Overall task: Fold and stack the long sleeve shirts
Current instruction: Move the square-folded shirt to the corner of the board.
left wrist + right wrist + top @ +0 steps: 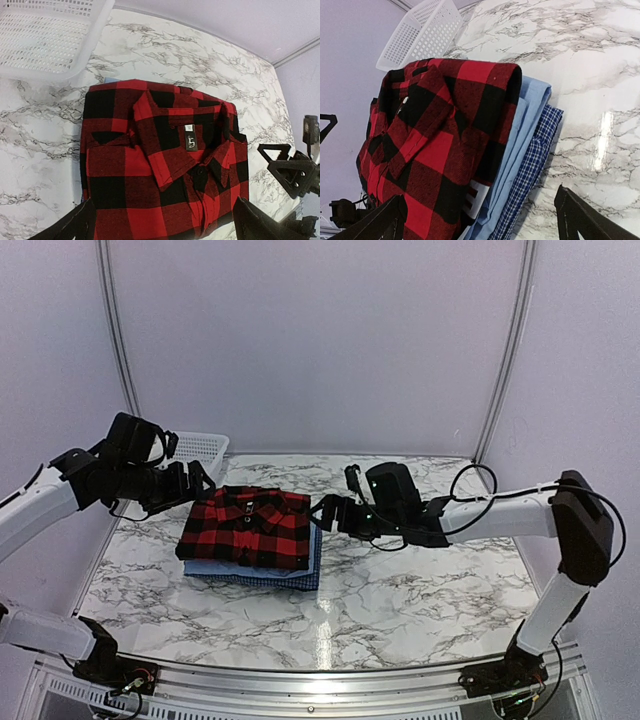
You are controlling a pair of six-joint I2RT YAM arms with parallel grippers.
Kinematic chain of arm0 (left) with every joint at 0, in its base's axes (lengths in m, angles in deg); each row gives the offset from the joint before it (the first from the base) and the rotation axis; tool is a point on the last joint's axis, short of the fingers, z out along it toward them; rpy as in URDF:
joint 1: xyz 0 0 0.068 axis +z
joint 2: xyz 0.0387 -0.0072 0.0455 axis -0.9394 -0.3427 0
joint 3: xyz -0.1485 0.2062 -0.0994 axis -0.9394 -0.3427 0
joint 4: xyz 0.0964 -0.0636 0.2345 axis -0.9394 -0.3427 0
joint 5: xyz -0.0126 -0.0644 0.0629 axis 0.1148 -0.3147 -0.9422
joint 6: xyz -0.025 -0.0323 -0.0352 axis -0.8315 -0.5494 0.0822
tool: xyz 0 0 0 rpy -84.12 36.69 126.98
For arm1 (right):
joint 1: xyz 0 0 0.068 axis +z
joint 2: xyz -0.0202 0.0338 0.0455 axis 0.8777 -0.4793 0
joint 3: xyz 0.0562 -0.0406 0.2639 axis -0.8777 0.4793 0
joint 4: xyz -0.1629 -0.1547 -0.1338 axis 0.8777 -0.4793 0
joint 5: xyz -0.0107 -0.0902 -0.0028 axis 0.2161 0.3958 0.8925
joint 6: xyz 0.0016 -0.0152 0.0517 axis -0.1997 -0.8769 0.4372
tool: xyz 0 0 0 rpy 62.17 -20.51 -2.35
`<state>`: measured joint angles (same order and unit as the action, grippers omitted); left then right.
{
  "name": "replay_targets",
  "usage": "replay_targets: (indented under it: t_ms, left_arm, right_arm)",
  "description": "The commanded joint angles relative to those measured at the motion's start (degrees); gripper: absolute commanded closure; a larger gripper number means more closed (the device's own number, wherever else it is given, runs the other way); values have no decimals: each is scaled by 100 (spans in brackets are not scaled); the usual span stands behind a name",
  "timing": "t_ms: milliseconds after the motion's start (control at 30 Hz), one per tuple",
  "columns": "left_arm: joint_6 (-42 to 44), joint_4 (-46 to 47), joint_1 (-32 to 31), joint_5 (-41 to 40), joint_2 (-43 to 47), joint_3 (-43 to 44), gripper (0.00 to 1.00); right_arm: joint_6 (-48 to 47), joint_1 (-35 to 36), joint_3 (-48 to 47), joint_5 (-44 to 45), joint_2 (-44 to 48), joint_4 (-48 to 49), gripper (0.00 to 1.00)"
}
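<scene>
Arm bases sit low in the top view; mid-frame, red plaid shirt tops the pile on the worktop. Left wrist: left pincer open. Right wrist: right pincer open; light blue shirt, blue checked shirt underneath. Stack seems done; next, adjust the plaid shirt's right edge with the right gripper.

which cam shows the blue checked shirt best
The right wrist view: the blue checked shirt shows its pattern along the stack's exposed edge, at the bottom under the light blue shirt and plaid flannel. The top external view gives only a thin dark blue sliver; the left wrist view shows none of it.
</scene>
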<state>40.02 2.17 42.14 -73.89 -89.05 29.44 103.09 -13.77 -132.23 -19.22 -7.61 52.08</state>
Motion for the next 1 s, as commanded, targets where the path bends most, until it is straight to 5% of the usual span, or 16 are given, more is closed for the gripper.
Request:
replay_targets:
  t_ms: [0,667,967]
  left_arm:
    - [-41,108,-205,-156,-157,264,1]
    - [-27,187,-444,-415,-335,501,1]
    - [-18,178,-444,-426,-243,421,1]
  right_arm:
    - [-53,-360,-79,-988,-528,1081,2]
    - [873,-487,-612,-1729,-2413,2626,1]
    - [45,-465,-1833,-2181,-3247,1437,36]
